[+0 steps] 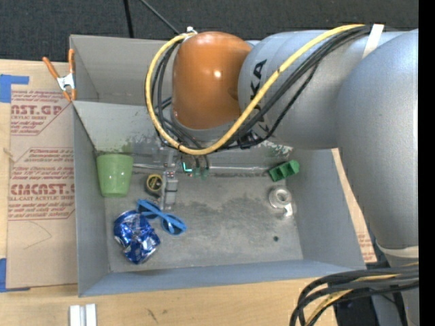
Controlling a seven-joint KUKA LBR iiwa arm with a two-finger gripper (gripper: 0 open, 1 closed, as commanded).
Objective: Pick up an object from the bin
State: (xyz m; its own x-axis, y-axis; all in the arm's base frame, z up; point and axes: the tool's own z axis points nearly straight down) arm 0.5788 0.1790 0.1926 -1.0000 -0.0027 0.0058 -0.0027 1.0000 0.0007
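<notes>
Grey bin (204,272) — green cup (114,174), blue glasses (164,217)

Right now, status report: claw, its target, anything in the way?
Claw low in the bin's left half, over one end of the blue plastic piece. Small brass ring right beside it. Green cup and blue foil wad close by.

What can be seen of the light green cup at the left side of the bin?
The light green cup looks like smooth matte plastic, plain, with no handle, wider at its far end. It rests on the bin floor close to the left wall; whether it touches that wall I cannot tell. A small brass-coloured round thing lies to its right, apart, and the tool is beyond that, not touching the cup.
</notes>
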